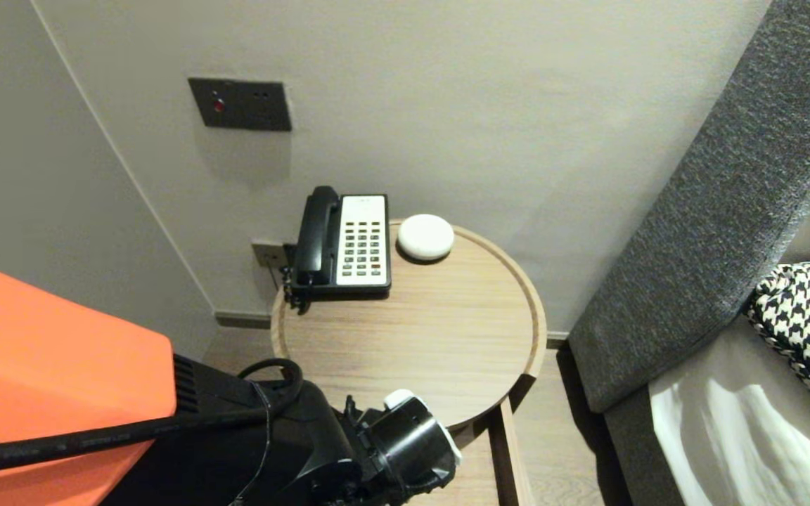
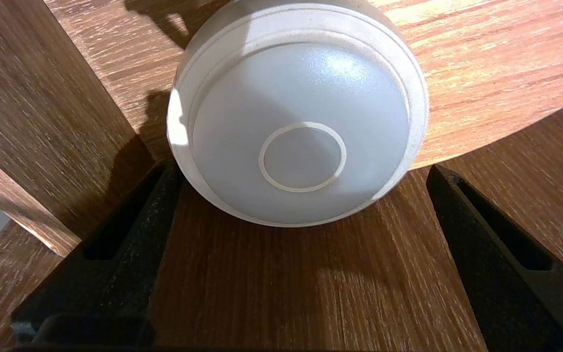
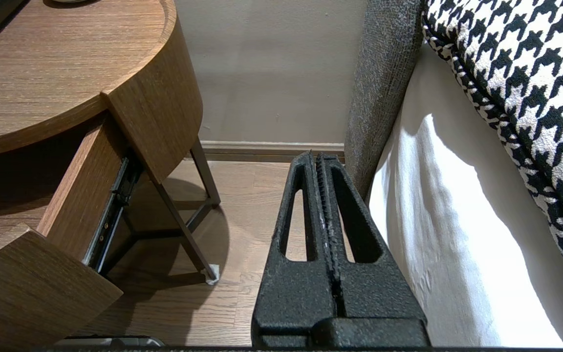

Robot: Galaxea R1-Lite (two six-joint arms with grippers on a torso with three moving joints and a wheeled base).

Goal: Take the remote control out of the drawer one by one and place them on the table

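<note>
A white round domed puck with a small ring at its centre lies on the wooden floor of the open drawer, just under the tabletop's edge. My left gripper is open over the drawer, a black finger on each side of the puck's near half. One fingertip is at the puck's rim; the other stands a little apart. In the head view the left wrist hangs at the round table's front edge and hides the fingers. My right gripper is shut and empty, parked low between table and bed.
On the round wooden table stand a black-and-white desk phone and a second white puck at the back by the wall. The pulled-out drawer juts forward. A grey headboard and a bed with a houndstooth cushion lie to the right.
</note>
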